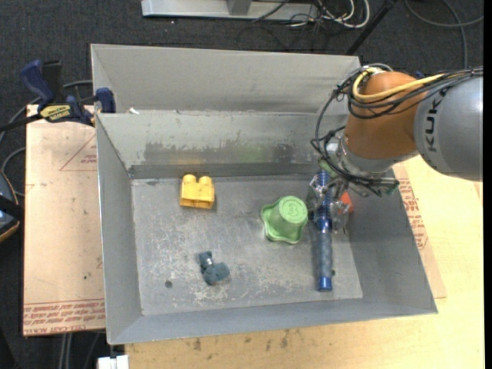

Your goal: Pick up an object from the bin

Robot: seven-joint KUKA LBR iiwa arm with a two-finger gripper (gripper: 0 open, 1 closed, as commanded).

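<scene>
- Hand [330, 202] low at the bin's [231, 141] three o'clock, over the top end of a long blue rod [323, 258]; apart or together, I cannot tell; nothing seems lifted, so grasping and raising remain
- bin wall close at three o'clock; open floor toward nine
- green cup [286, 220] just beside, at nine o'clock

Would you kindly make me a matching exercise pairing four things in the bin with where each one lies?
Things:
1 yellow block
2 green cup
3 grey-blue lump
4 blue stick

Places:
A right side, next to the gripper
B lower left in the view
C upper left in the view
D middle, just left of the blue stick

Pairs: 1-C, 2-D, 3-B, 4-A.
</scene>
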